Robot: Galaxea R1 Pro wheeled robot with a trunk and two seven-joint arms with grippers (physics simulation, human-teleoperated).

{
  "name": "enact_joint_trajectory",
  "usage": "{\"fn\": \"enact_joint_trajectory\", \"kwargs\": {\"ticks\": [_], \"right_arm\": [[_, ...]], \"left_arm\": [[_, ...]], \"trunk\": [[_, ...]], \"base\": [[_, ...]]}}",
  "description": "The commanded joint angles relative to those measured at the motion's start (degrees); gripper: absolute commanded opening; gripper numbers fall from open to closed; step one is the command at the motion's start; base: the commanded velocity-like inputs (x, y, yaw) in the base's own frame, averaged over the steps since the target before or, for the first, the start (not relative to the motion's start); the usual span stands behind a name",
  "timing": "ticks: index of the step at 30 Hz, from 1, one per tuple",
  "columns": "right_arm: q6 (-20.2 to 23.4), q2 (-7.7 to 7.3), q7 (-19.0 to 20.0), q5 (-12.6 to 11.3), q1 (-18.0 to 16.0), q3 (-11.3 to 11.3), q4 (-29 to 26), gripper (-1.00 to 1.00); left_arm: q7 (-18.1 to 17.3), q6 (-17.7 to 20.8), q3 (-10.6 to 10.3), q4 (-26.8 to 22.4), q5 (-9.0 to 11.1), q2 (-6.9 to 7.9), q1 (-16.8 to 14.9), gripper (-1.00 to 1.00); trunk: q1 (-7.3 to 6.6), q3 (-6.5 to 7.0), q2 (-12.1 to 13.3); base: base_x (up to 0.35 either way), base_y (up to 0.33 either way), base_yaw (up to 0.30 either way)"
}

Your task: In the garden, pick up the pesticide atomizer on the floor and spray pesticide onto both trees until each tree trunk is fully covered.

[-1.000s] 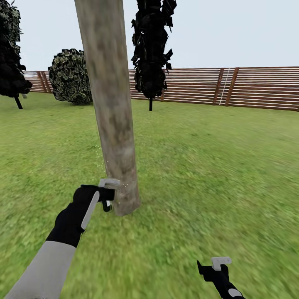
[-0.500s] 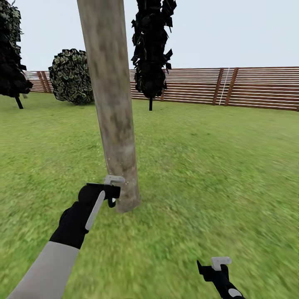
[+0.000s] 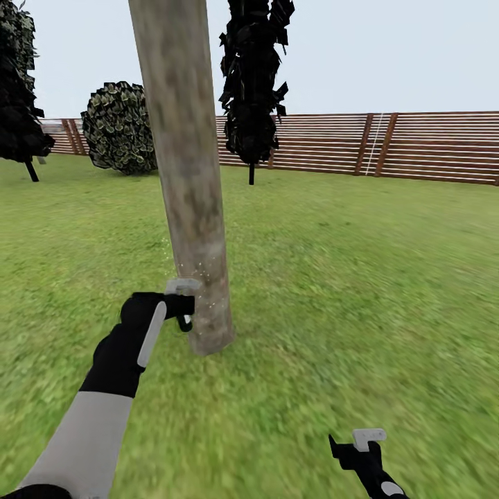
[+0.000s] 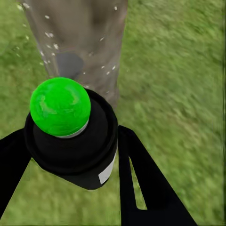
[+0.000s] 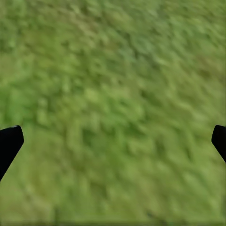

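A thick pale tan-grey tree trunk (image 3: 188, 173) rises from the grass just ahead of me, left of centre. Fine white pesticide specks (image 3: 197, 267) dot its lower bark, and more specks (image 4: 49, 35) show up close. My left gripper (image 3: 183, 303) is shut on the pesticide atomizer (image 4: 70, 141), a black can with a round green cap, held right next to the trunk's lower part. My right gripper (image 3: 360, 443) hangs low at the right over bare grass, its black fingertips (image 5: 9, 141) spread wide open with nothing between them.
A round bush (image 3: 118, 128) and slim black-leaved trees (image 3: 253, 83) stand behind the trunk. A brown slat fence (image 3: 416, 145) closes the lawn at the back. Open grass (image 3: 360, 277) spreads to the right.
My left gripper with the atomizer has risen a little along the trunk's lower part. The right arm has not moved.
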Motion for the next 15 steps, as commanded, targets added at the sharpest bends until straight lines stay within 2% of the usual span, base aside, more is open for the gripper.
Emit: {"fn": "enact_joint_trajectory", "kwargs": {"ticks": [1,5,8,15], "right_arm": [[0.0,0.00,0.0,0.0,0.0,0.0,0.0,1.00],[0.0,0.00,0.0,0.0,0.0,0.0,0.0,1.00],[0.0,0.00,0.0,0.0,0.0,0.0,0.0,1.00],[0.0,0.00,0.0,0.0,0.0,0.0,0.0,1.00]], "left_arm": [[0.0,0.0,-0.2,0.0,-0.4,-0.20,-0.4,-1.00],[0.0,0.5,-0.5,0.0,-0.3,-1.05,-2.3,-1.00],[0.0,0.6,-0.3,0.0,-0.3,-0.68,-2.5,-1.00],[0.0,0.6,3.2,-0.1,-0.5,2.27,-3.3,-1.00]], "trunk": [[0.00,0.00,0.0],[0.00,0.00,0.0],[0.00,0.00,0.0],[0.00,0.00,0.0]], "base": [[0.000,0.000,0.000],[0.000,0.000,0.000],[0.000,0.000,0.000],[0.000,0.000,0.000]]}}
